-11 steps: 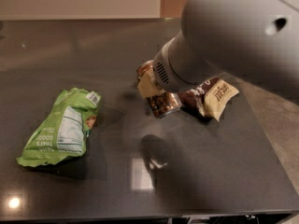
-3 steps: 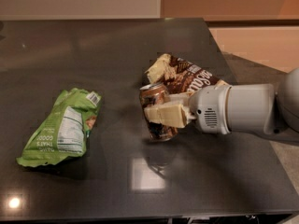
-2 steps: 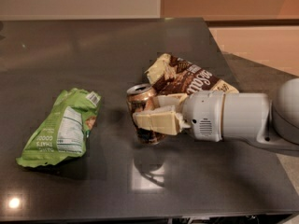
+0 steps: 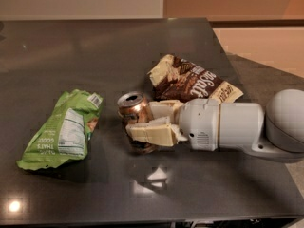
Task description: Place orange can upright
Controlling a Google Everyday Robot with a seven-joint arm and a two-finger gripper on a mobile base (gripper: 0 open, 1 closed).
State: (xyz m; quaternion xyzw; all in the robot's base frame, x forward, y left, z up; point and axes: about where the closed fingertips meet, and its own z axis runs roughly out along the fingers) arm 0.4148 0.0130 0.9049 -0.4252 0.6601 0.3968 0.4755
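Note:
The orange can point(image 4: 134, 109) is a small coppery drink can with a silver top and pull tab. It stands nearly upright, leaning a little to the left, near the middle of the dark table point(image 4: 95, 51). My gripper point(image 4: 146, 122) reaches in from the right and is shut on the can, one cream finger point(image 4: 149, 132) in front of its lower body and the other behind it. The can's bottom end shows below the front finger, but contact with the table cannot be told.
A green snack bag point(image 4: 64, 129) lies to the can's left. A brown-and-cream snack bag point(image 4: 192, 82) lies just behind my gripper. My white arm point(image 4: 237, 127) stretches over the table's right side. The table's right edge is near the arm.
My gripper has carried the can leftward, away from the brown bag, toward the table's middle. The can has turned from lying to nearly upright.

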